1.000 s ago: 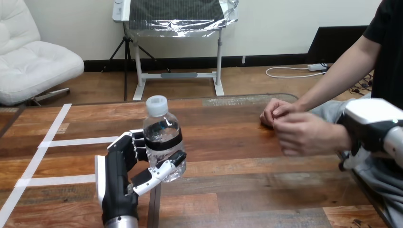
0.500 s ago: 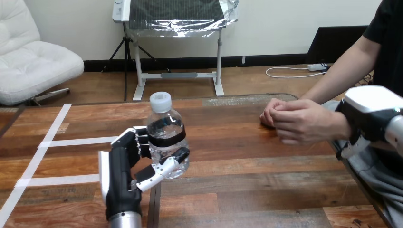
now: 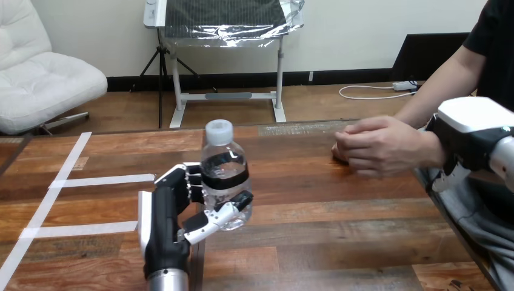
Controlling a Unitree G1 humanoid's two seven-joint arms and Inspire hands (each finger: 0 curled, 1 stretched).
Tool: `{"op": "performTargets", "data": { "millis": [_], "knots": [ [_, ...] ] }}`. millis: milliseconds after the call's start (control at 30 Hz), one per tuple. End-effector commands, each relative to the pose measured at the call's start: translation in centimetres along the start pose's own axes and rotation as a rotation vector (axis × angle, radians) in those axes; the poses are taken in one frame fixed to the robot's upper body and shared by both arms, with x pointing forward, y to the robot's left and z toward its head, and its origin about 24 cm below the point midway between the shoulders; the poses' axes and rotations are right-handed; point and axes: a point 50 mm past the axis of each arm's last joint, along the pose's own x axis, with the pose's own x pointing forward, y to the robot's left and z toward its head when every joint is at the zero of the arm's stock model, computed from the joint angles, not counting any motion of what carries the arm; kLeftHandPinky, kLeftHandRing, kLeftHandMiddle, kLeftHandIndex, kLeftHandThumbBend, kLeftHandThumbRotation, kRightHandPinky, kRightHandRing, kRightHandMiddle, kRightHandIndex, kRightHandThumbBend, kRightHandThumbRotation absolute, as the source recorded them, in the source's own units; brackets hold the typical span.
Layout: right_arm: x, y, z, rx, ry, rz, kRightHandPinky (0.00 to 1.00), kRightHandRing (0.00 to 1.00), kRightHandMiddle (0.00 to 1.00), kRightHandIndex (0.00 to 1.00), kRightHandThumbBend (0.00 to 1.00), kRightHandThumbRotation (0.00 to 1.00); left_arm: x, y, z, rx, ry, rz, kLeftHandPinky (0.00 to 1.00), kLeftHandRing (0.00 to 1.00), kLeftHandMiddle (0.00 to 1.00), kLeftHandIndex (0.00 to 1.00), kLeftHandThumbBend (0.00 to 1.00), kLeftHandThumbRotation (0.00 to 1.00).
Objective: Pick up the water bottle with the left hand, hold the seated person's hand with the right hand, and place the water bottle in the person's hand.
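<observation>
Has carried the clear plastic water bottle (image 3: 225,159) to the right across the brown wooden table (image 3: 339,224) since a second ago, the left hand (image 3: 165,218) travelling with it. Has also raised the right hand (image 3: 470,130) a little at the right edge, along with the person's clasped hands (image 3: 379,145), now higher and drawn closer together than before.

Grips the bottle upright in the left hand, fingers (image 3: 186,180) curled round its left side and thumb (image 3: 219,214) pressed across its near side, clamped on the lower half, around and below the black label band (image 3: 227,176). Leaves the white screw cap (image 3: 218,130) on top, clear of the grasp. Cannot tell whether the bottle's base touches the wood or hangs just over it. Holds it near the middle of the table, to the right of the white tape lines (image 3: 100,180) and well apart from the person's hands.

Reaches in from the right with the right arm, setting the right hand against the wrist of the person's nearer hand. Shows the white shell uppermost. Cannot tell whether that hand is closed round the wrist or merely beside it. Meets the person's hands pressed together over the table's far right part.
</observation>
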Motion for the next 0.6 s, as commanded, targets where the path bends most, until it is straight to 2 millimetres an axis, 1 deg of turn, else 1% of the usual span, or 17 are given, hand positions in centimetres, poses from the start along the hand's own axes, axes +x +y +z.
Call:
{"op": "performTargets", "data": {
  "millis": [0, 167, 300, 567],
  "knots": [
    [-0.5, -2.4, 0.4, -0.003, -0.028, -0.079, 0.19, 0.29, 0.37, 0.4, 0.73, 0.0, 2.6, -3.0, 3.5, -0.09, -0.16, -0.045, 0.42, 0.42, 0.42, 0.48, 0.64, 0.0],
    [-0.6, -2.8, 0.6, 0.008, -0.035, -0.084, 0.18, 0.28, 0.37, 0.42, 0.74, 0.0, 2.7, -3.5, 3.6, -0.108, -0.162, -0.067, 0.41, 0.41, 0.42, 0.48, 0.63, 0.0],
    [-0.8, -3.1, 0.9, 0.01, -0.044, -0.092, 0.16, 0.25, 0.34, 0.41, 0.74, 0.0, 2.8, -3.9, 3.7, -0.112, -0.166, -0.08, 0.41, 0.41, 0.42, 0.47, 0.63, 0.0],
    [-1.4, -3.8, 1.6, -0.008, -0.064, -0.124, 0.14, 0.22, 0.32, 0.39, 0.75, 0.0, 3.0, -4.8, 4.1, -0.104, -0.172, -0.113, 0.41, 0.41, 0.41, 0.47, 0.63, 0.0]
  ]
}}
